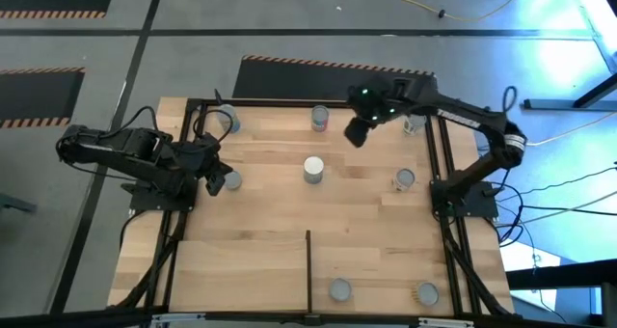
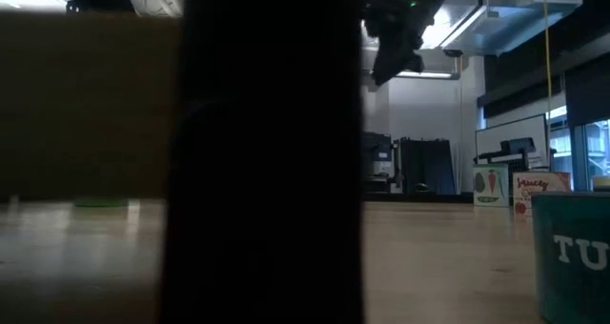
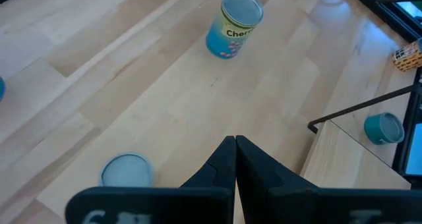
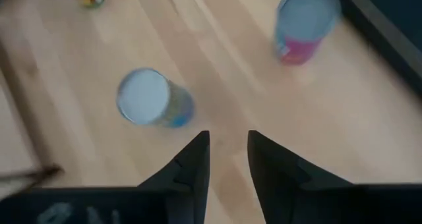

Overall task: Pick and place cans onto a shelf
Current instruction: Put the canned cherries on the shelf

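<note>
**Both arms empty above the pale table top**

Your left gripper [image 3: 235, 159] has its dark wedge fingers pressed together, holding nothing; a grey-topped can [image 3: 126, 171] stands just beside them, a blue-labelled can [image 3: 234, 23] farther ahead. Your right gripper [image 4: 228, 159] hangs with jaws spread; the white-topped can [image 4: 150, 97] sits ahead to one side, a pink-banded can [image 4: 304, 25] beyond on the table [image 4: 217, 72].

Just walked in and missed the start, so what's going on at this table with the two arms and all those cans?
A two-armed robot is sorting cans. Neither arm holds one now. The right gripper hangs open above the far middle of the wooden table, between the pink-labelled can and the white-topped can. The left gripper is shut and empty, raised at the left side beside a grey-topped can. Other cans stand scattered, two near the front edge.
</note>
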You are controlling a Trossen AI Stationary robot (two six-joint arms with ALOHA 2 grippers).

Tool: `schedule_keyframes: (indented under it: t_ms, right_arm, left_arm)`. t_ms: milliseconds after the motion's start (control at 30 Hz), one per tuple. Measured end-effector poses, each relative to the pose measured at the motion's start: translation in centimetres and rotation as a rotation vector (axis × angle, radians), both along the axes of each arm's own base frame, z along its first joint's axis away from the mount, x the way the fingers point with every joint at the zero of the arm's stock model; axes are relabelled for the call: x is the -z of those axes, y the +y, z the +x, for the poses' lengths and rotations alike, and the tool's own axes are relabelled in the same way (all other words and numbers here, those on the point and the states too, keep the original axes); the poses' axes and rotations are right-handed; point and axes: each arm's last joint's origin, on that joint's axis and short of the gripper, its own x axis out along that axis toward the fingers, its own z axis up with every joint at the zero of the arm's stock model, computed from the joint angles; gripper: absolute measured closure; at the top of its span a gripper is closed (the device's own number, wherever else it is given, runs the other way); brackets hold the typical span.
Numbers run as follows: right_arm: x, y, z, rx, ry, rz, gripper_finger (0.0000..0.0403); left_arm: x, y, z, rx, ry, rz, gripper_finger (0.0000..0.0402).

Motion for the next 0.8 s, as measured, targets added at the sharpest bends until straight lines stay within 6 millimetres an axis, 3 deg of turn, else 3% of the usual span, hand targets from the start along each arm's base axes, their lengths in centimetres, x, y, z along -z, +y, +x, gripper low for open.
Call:
schedule_keyframes:
  t_ms: [333, 800]
  right_arm:
    - [6.5, 1.3, 5.8, -0.097, 0.103, 0.186, 0.0297]
    - [7.7, 1.4, 8.8, -0.08, 0.085, 0.128, 0.0297]
  left_arm:
    - [0.0, 0.0, 0.0, -0.022, -0.007, -0.023, 0.0401]
    - [0.0, 0.0, 0.0, -0.022, -0.007, -0.023, 0.0401]
